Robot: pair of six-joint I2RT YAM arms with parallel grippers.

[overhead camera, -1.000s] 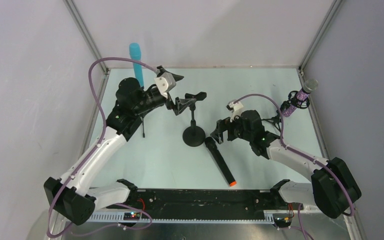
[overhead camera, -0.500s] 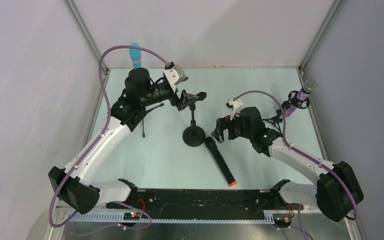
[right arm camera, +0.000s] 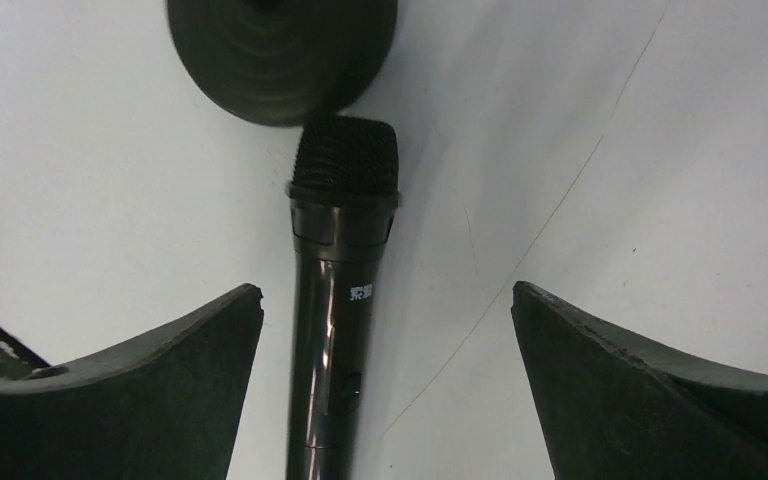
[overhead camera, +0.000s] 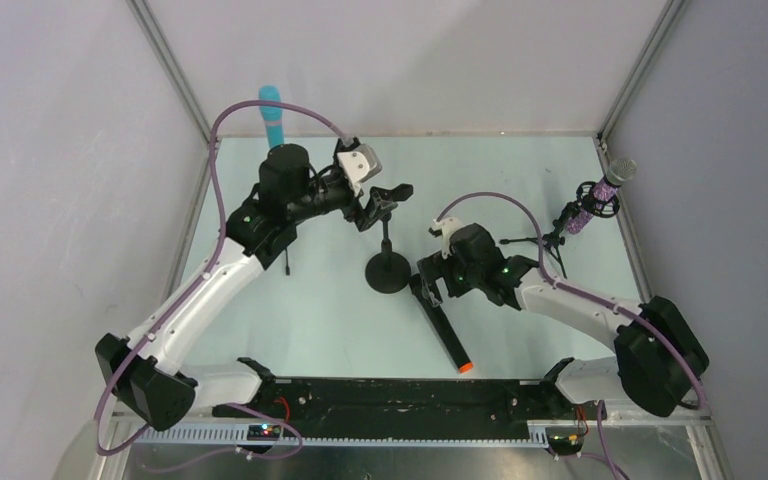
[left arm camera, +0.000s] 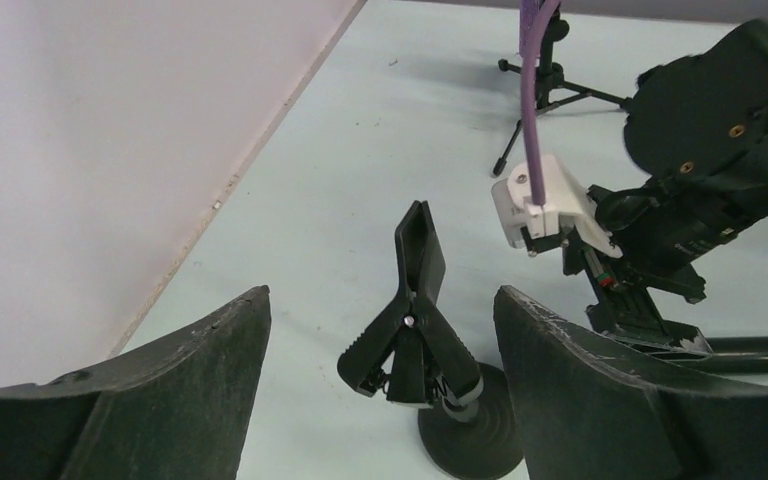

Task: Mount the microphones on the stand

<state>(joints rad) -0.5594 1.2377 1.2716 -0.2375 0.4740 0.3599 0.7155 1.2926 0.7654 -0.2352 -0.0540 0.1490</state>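
Observation:
The black microphone with an orange end (overhead camera: 442, 326) lies on the table, its head by the round base of the centre stand (overhead camera: 387, 272). My right gripper (overhead camera: 428, 287) hovers open over its head end. In the right wrist view the microphone (right arm camera: 338, 310) lies between the fingers, nearer the left one, with the gripper (right arm camera: 385, 295) open. My left gripper (overhead camera: 367, 208) is open beside the stand's empty spring clip (overhead camera: 391, 192). In the left wrist view the clip (left arm camera: 415, 300) sits between the open fingers of the gripper (left arm camera: 380, 300). The cyan microphone (overhead camera: 272, 113) and the purple microphone (overhead camera: 603, 188) each sit on a tripod stand.
The cyan microphone's tripod legs (overhead camera: 286, 262) stand under my left arm. The purple microphone's tripod (overhead camera: 545, 240) is behind my right arm. Grey walls close the table at the back and sides. A black rail (overhead camera: 400, 395) runs along the near edge.
My left gripper has stayed beside the centre stand's clip. My right gripper has moved a little nearer, over the black microphone's head.

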